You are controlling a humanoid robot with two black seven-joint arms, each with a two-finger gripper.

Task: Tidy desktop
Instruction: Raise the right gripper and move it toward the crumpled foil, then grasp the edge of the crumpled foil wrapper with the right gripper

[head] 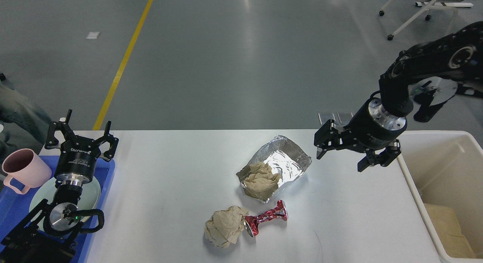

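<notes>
The white desktop [169, 172] carries litter near its middle. A crinkled foil tray [286, 157] holds a wad of brown paper [260, 179]. In front of it lie a crumpled brown paper ball [224, 227] and a crushed red can [267, 218], which touch each other. My right gripper [339, 162] hovers open and empty over the table, just right of the foil tray. Over the blue tray at the left edge, my left gripper [88, 128] is open and holds nothing.
A blue tray [11, 214] at the left holds a pink mug [24, 171] and a pale green plate [39, 197] under my left arm. A cream bin [445, 180] with brown waste inside stands against the table's right end. A chair base [415, 10] is on the floor beyond.
</notes>
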